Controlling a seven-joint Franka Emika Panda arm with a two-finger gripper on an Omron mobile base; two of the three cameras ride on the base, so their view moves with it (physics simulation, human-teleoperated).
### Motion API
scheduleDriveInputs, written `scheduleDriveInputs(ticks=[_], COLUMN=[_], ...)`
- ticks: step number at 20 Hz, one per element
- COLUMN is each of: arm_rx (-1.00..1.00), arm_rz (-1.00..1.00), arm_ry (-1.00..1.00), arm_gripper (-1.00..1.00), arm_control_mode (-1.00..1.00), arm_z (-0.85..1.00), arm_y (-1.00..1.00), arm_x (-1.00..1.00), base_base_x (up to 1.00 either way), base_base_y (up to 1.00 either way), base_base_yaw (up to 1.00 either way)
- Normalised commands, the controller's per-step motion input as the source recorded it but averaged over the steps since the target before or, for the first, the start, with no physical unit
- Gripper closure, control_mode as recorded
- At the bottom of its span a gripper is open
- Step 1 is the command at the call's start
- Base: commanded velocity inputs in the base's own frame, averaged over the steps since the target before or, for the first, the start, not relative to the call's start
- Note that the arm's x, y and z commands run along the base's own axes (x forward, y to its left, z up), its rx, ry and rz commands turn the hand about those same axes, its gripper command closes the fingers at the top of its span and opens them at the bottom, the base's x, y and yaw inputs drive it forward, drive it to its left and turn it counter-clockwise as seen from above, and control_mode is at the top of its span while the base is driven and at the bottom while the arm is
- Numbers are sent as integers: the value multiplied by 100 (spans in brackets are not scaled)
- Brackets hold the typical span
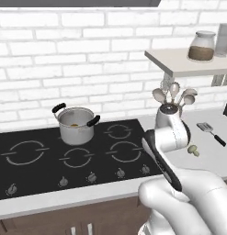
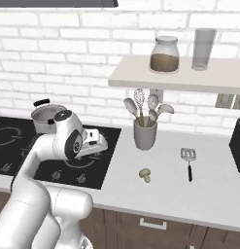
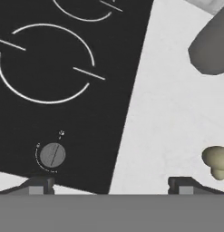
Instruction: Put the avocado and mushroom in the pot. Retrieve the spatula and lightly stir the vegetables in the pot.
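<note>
In the hand view the fingers (image 3: pixel 110 185) stand spread wide and empty at the bottom edge, over the seam between cooktop (image 3: pixel 54 68) and bench (image 3: pixel 163 113). The mushroom (image 3: pixel 216 161) lies at lower right, just outside the right tip. Judging from this, the hand should shift sideways until the mushroom sits centred between the tips, then descend and close gently. Further off lies the spatula (image 2: pixel 188 160) at right of centre, and the pot (image 1: pixel 76 125) waits on a rear burner, something yellowish already inside.

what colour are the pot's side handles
Black, on the pot; clearest in the left base view.
</note>
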Motion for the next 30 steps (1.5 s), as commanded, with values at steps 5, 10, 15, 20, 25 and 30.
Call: scheduleDriveInputs(ticks=[5,10,15,20,25,30], arm_rx=[0,4,21,24,11,11], arm_rz=[-55,-53,-35,-16,-1,0], arm_ry=[1,0,0,1,0,13], arm_gripper=[-100,-100,-100,-100,-100,-100], arm_control_mode=[-100,-100,-100,-100,-100,-100], arm_z=[-17,-3,1,-8,-6,-64], arm_y=[-100,-100,-98,-70,-8,-5], arm_x=[0,0,3,35,61,38], base_base_x=[0,0,0,0,0,0], base_base_y=[0,0,0,0,0,0], base_base_yaw=[0,0,0,0,0,0])
